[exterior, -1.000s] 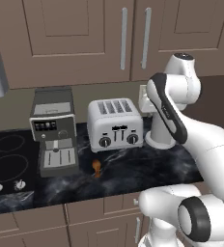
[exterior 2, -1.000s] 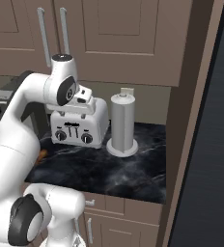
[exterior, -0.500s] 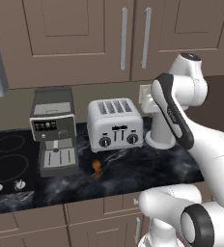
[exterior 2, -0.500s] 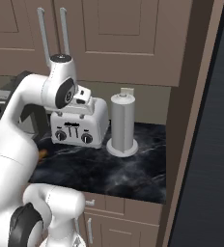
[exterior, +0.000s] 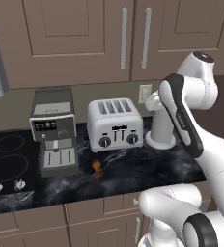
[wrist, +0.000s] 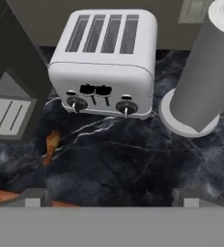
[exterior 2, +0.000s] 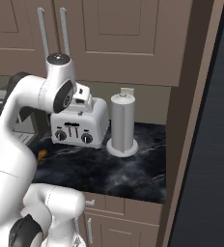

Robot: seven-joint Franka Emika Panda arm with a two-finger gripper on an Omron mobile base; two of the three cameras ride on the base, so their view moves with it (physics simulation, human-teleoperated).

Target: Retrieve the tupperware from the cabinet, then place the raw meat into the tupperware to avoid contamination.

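Left base view: black marble counter [exterior: 147, 166], cabinet [exterior: 80, 38] doors closed.

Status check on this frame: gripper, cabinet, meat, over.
Gripper open, empty, above the counter. Cabinet doors shut; tupperware not retrieved. Raw meat lies on the counter before the toaster.

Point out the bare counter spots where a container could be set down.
Open marble counter lies in front of the toaster and grey cylinder, right of the raw meat. It is crowded between coffee machine and toaster.
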